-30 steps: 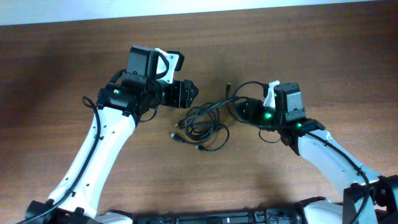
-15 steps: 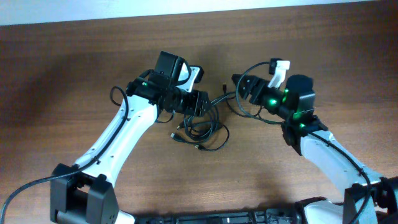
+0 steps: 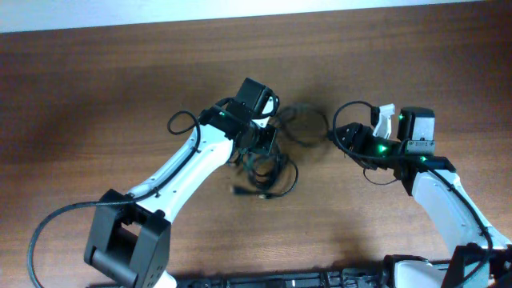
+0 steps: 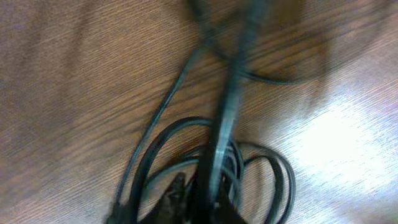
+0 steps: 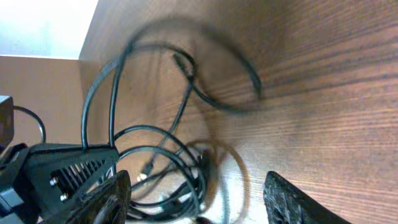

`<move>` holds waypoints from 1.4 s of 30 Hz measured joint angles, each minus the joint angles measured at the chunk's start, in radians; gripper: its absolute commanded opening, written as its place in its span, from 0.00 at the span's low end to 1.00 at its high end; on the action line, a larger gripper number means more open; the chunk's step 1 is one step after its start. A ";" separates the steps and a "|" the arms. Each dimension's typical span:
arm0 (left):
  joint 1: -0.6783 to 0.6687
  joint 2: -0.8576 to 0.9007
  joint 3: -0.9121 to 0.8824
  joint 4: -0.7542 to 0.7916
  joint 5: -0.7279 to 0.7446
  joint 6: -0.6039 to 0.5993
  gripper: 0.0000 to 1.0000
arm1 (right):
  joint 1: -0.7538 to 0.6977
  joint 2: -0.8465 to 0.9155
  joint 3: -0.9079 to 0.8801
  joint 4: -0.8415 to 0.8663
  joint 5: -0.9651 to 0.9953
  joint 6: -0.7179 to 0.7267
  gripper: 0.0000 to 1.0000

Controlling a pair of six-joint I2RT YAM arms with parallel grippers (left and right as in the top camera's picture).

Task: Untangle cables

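Overhead, the left hand (image 3: 262,148) pinches one cord of the cables (image 3: 268,168) tangled on the worktop (image 3: 96,80); the right hand (image 3: 338,138) sits right of them, partly open, empty.

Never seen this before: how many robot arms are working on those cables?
2. The left arm reaches from lower left onto the cable tangle; the right arm comes from lower right, ending just beside it. No others visible.

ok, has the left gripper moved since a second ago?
Yes. In the overhead view the left gripper has swung toward image right and further from the far edge of the table, and now sits on top of the cables.
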 measured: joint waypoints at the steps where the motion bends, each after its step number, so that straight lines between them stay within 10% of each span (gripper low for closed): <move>1: 0.000 0.000 0.000 0.000 -0.003 -0.002 0.00 | 0.012 0.000 0.000 -0.018 0.000 -0.019 0.66; 12: 0.006 -0.150 0.105 -0.006 -0.086 -0.018 0.16 | 0.359 0.000 0.000 -0.010 0.058 -0.073 0.66; 14: 0.006 -0.150 0.105 -0.008 -0.086 -0.018 0.00 | 0.359 0.000 0.000 -0.007 0.062 -0.074 0.66; 16: 0.006 -0.150 0.105 -0.024 -0.089 -0.018 0.32 | 0.359 0.000 0.000 -0.007 0.074 -0.074 0.66; 20: 0.006 -0.150 0.108 -0.107 -0.142 -0.024 0.40 | 0.359 0.000 0.000 -0.007 0.077 -0.073 0.66; 24: 0.041 -0.146 0.111 -0.205 -0.424 -0.306 0.44 | 0.360 0.000 0.000 -0.007 0.084 -0.074 0.66; 26: 0.117 -0.119 0.091 -0.233 -0.417 -0.453 0.61 | 0.359 0.000 0.000 -0.007 0.084 -0.074 0.66; 29: 0.211 -0.091 0.014 -0.245 -0.306 -0.674 0.48 | 0.359 0.000 0.000 -0.007 0.104 -0.074 0.66; 30: 0.213 -0.090 0.001 -0.237 -0.269 -0.693 0.63 | 0.359 0.000 0.000 -0.007 0.111 -0.074 0.66; 37: 0.182 -0.090 -0.021 -0.137 -0.001 0.007 0.71 | 0.359 0.000 0.000 -0.007 0.129 -0.074 0.66; 42: 0.150 -0.089 -0.217 -0.020 0.006 0.140 0.25 | 0.359 0.000 0.000 -0.007 0.152 -0.074 0.66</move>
